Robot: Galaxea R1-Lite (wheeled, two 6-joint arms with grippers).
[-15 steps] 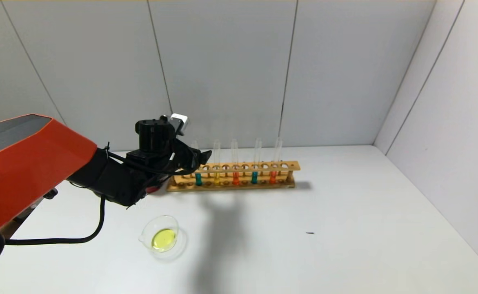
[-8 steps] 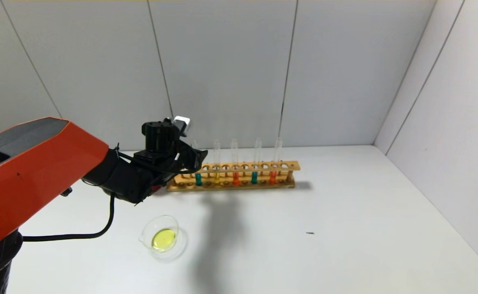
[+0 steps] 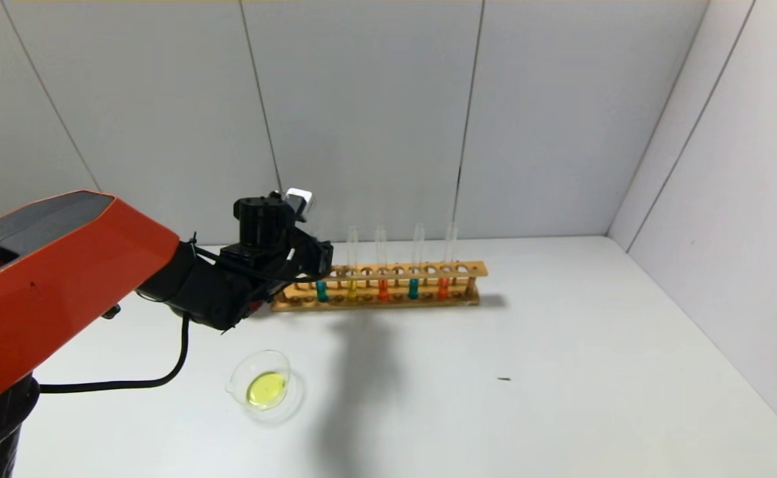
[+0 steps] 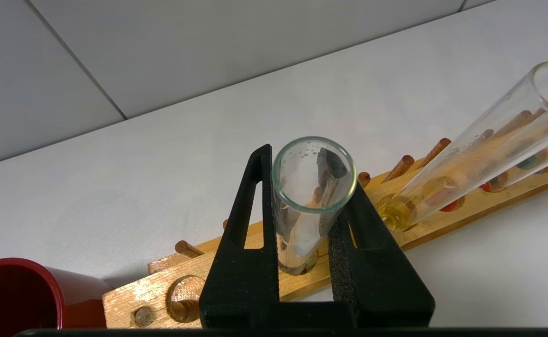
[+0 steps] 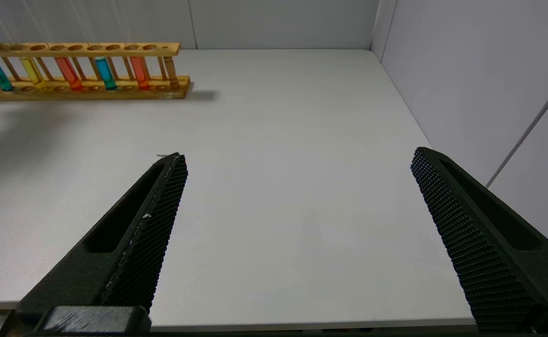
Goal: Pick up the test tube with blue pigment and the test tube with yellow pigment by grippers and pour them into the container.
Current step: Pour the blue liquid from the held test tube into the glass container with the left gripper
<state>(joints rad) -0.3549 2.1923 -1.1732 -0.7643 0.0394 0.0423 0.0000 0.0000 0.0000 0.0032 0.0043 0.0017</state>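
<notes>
The test tube with blue pigment (image 3: 322,290) stands in the far-left filled hole of the wooden rack (image 3: 458,271). My left gripper (image 3: 322,256) is at its upper part, and in the left wrist view the black jaws (image 4: 299,157) press on both sides of this tube (image 4: 302,224), which is still seated in its hole. The test tube with yellow pigment (image 3: 352,287) stands right beside it (image 4: 447,187). The container (image 3: 265,384), a clear glass dish, holds yellow-green liquid in front of the rack. My right gripper (image 5: 297,157) is open and empty over the near table edge.
The rack also holds two orange tubes (image 3: 383,289) and a second blue tube (image 3: 413,287). A dark red cup (image 4: 11,295) stands at the rack's left end, mostly behind my left arm in the head view. Grey walls close the back and right side.
My left gripper moved slightly toward the rack, and its fingers closed from spread to shut around the blue tube. The tubes and dish have not moved.
</notes>
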